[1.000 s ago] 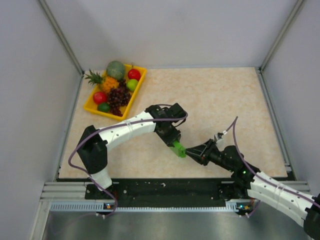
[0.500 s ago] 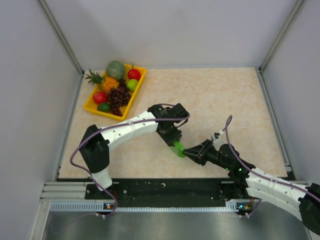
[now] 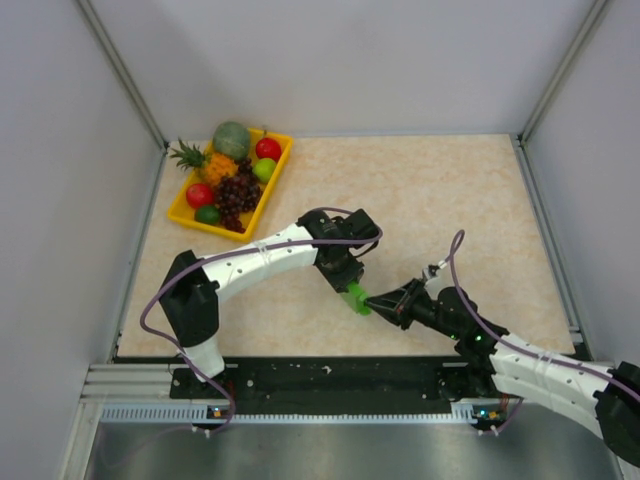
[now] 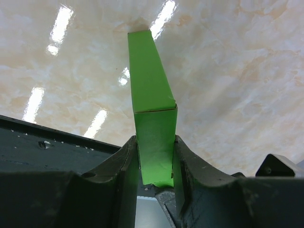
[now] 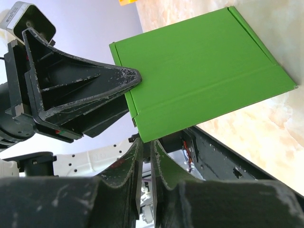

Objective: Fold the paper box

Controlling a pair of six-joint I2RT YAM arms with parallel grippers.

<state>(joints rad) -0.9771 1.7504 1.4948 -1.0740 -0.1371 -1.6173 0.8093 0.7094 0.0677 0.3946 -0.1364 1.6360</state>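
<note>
Ideally, while the left gripper (image 4: 156, 142) clamps the paper box (image 4: 147, 80), the right gripper (image 5: 146, 145), nearly closed at 3 o'clock, should press its crease (image 5: 209, 90) squarely.

Top cam is sitting high above & behind the arm bases, looking steeply down. It's taking in the whole table (image 3: 450, 200), so the paper box (image 3: 356, 297) is showing small and far off. L wrist cam is riding just behind the left gripper (image 4: 156, 147), looking along its fingers at the box from v. close, w/ tabletop showing beyond the box. R wrist cam is looking past the right gripper (image 5: 146, 145) at the box's broad face, also v. close, from the box's opposite side. All 3 views are sharing the box. R wrist & top cams are both also catching the left gripper at the box.
</note>
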